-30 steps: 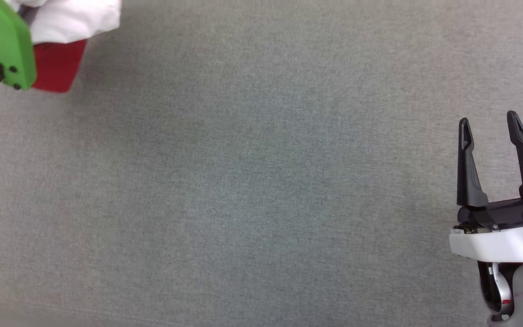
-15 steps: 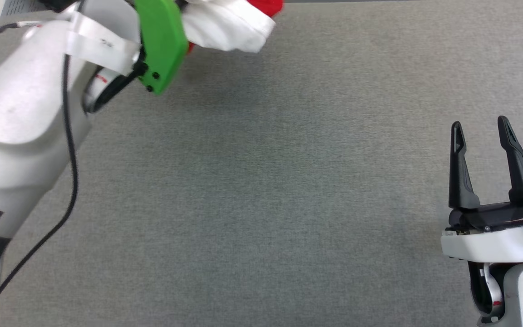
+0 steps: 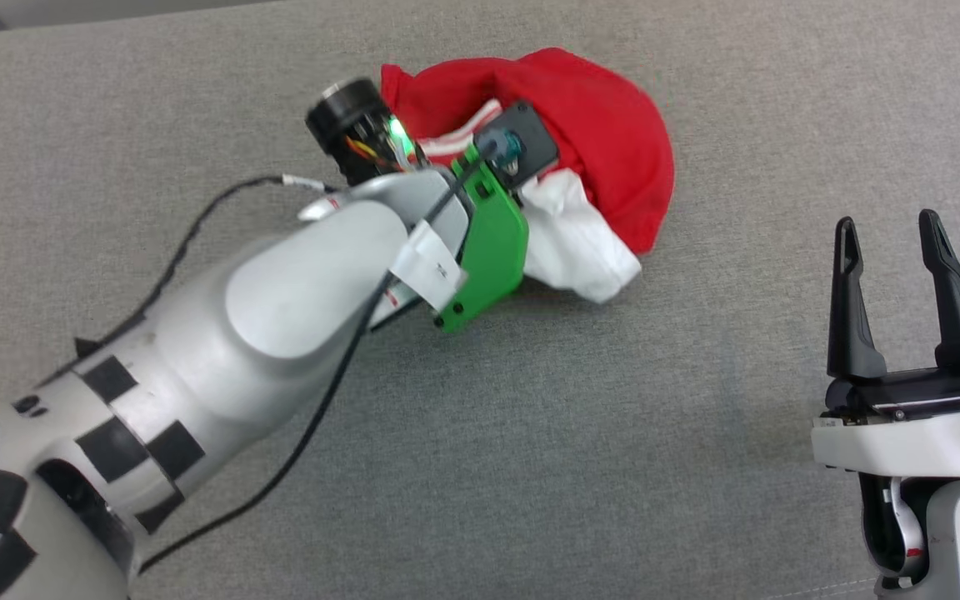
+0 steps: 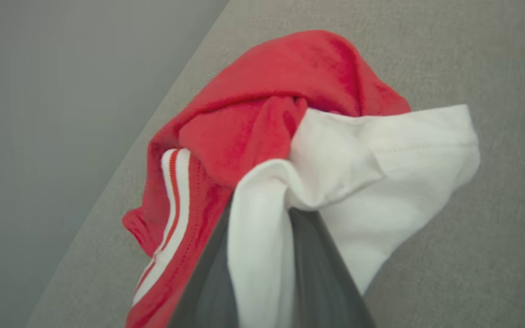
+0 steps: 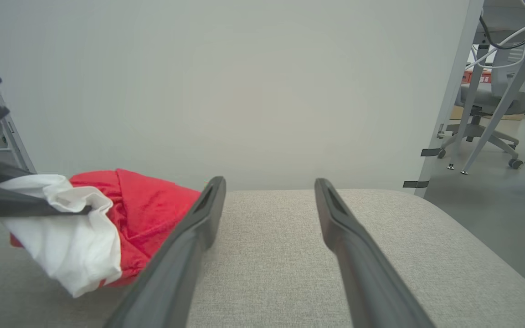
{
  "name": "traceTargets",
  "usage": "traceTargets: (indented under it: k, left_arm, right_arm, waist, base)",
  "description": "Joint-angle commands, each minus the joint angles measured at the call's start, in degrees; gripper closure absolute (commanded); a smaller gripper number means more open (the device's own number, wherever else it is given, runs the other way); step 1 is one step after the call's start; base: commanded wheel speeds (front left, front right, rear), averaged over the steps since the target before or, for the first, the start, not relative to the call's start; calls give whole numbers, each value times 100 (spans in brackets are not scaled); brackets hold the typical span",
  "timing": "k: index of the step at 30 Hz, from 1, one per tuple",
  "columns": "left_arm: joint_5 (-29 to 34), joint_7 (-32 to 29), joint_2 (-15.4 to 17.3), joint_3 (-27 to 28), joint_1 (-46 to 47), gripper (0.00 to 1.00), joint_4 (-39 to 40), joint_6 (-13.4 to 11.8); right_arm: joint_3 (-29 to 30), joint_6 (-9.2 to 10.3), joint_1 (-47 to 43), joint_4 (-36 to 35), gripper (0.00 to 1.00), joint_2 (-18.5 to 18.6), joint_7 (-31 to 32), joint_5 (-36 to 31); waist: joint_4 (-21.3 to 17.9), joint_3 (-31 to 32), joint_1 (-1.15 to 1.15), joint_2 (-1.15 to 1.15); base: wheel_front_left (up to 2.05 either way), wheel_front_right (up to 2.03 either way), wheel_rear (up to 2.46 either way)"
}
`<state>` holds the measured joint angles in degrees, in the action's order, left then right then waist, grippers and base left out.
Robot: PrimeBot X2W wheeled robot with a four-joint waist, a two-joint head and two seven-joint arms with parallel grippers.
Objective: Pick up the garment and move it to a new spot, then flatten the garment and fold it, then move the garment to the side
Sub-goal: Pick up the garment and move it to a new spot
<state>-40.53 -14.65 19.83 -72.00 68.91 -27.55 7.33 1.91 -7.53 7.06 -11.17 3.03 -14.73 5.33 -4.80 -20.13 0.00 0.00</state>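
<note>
The left gripper (image 4: 265, 214) pinches a white sleeve fold of the garment (image 3: 605, 142), and the red bulk bunches just beyond its fingertips, low over the grey cushion (image 3: 530, 417). The cloth hides how deep the pinch goes, so the fold may slip free. The right gripper (image 3: 888, 242) stands well aside, fingers spread and empty.

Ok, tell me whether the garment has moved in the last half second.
Yes. The head camera shifted too, but the garment, shut in the left gripper, overlapped the grey surface's far edge then; now it is inside that edge, toward the robot.
</note>
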Motion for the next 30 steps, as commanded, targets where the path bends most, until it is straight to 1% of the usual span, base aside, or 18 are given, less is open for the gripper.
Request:
traceTargets:
  k: [1,7,13,14,15,16,19,22,27,30]
  left_arm:
    - [-9,37,-85,-65,-226,100,-109,15]
    - [206,-131,-345,-132,-1114,100,-244,15]
    - [289,-242,-384,-134,-1621,100,-221,15]
    - [263,-120,-389,-134,-1614,58,-233,15]
    - [262,58,-392,-134,-1571,7,-270,15]
    - [260,313,-409,-110,-1518,0,-352,15]
    - [328,973,-498,53,-1448,0,-575,-54]
    - [355,1575,-574,258,-1477,0,-690,-276]
    - [304,2426,-559,611,-1709,0,-640,-734]
    - [357,2758,-452,799,-1914,0,-519,-1123]
  right_arm:
    - [11,4,73,11,0,-14,-27,24]
    - [14,4,108,33,0,-14,-27,30]
    - [15,4,71,88,0,-14,-27,22]
    - [18,4,52,105,0,-14,-27,20]
    - [17,4,31,118,0,-14,-27,17]
    - [14,4,-1,132,0,-14,-27,11]
    - [8,4,-111,171,0,-14,-27,-14]
    - [21,4,-238,200,0,-15,-27,-38]
    - [89,4,-491,228,0,-15,-27,-89]
    - [115,4,-635,248,0,-15,-27,-100]
  waist:
    - [-30,-67,0,0]
    - [5,-108,0,0]
    - [93,-18,0,0]
    - [120,27,0,0]
    - [143,72,0,0]
    - [172,132,0,0]
    - [251,338,0,0]
    - [330,547,0,0]
    - [519,920,0,0]
    - [629,1107,0,0]
  base:
    - [0,0,0]
    - [0,0,0]
    - [0,0,0]
    - [0,0,0]
    - [0,0,0]
    - [0,0,0]
    - [0,0,0]
    - [0,0,0]
    - [0,0,0]
    - [0,0,0]
